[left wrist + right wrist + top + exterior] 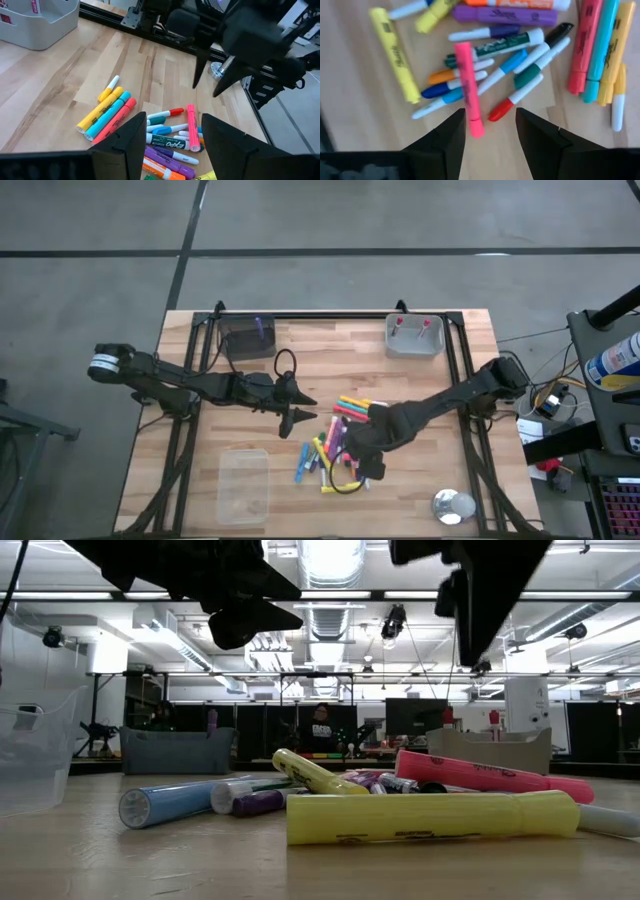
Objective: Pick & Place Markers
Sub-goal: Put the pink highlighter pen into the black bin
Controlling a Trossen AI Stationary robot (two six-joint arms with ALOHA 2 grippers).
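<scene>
The markers [335, 442] lie flat on the wooden table in a loose pile of mixed colours, right of its middle. My right gripper [362, 470] hangs above the pile's right side, pointing steeply down, open. In its wrist view [490, 135] the end of a pink marker [469, 90] lies on the table below the gap between the fingers, with red, blue and green ones beside it. My left gripper [305, 410] waits open, left of the pile and above the table. Its wrist view [172, 145] looks over the markers [165, 140] toward my right gripper [206, 90].
At the far edge stand a dark bin [248, 337] on the left and a grey bin [413, 335] on the right. A clear container [243, 485] sits near the front left. A round silver object [452, 505] lies at the front right. Bare wood surrounds the pile.
</scene>
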